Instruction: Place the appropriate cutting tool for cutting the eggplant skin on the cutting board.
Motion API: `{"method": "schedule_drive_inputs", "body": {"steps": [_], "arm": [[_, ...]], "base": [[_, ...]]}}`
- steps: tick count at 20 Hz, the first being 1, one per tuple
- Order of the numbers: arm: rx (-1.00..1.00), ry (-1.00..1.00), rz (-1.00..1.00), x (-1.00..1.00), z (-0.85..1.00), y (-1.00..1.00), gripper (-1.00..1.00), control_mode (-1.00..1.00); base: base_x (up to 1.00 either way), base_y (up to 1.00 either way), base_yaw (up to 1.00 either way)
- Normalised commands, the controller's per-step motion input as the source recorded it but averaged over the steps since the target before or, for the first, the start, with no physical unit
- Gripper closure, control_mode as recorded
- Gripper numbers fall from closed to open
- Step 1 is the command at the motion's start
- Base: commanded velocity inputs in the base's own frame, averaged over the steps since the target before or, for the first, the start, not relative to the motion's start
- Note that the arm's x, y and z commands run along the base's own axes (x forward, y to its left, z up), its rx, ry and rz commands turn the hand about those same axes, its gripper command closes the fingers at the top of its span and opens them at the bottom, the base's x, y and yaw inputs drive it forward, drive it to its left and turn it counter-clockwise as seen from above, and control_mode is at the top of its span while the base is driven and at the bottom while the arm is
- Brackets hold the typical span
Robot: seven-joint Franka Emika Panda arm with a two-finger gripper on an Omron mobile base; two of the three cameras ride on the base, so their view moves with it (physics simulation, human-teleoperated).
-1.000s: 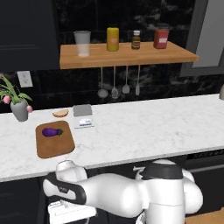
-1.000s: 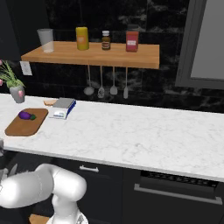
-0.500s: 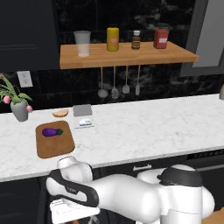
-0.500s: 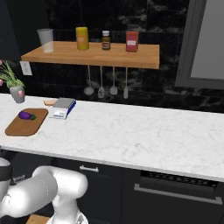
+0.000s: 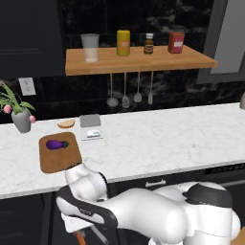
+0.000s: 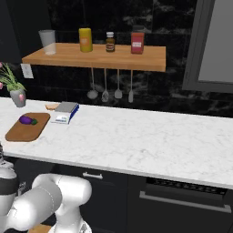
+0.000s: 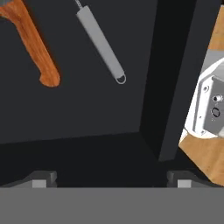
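now that the arm has swung lower below the counter, the gripper [image 7: 109,177] hangs wide open and empty above a dark drawer, peeler [image 7: 100,43] beside the orange-handled knife [image 7: 33,43]; eggplant [image 5: 56,144] waits on the cutting board [image 5: 60,155].

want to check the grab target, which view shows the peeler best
The hand view: the peeler's straight grey handle lies in plain sight on a dark surface, beside the orange knife handle, though its head is cut off at the top edge. In the left base view, only a thin grey sliver low beside the arm may be it.
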Motion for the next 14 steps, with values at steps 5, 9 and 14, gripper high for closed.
{"method": "schedule_drive_inputs", "body": {"steps": [5, 9, 14], "arm": [[0.01, 0.00, 0.19, 0.71, -0.25, 0.02, -1.00, -1.00], [0.00, 0.00, 0.19, 0.36, -0.47, 0.07, -1.00, -1.00], [0.04, 0.00, 0.18, 0.02, -0.40, 0.14, -1.00, -1.00]], "base": [[0.00, 0.00, 0.00], [0.00, 0.00, 0.00], [0.00, 0.00, 0.00]]}}
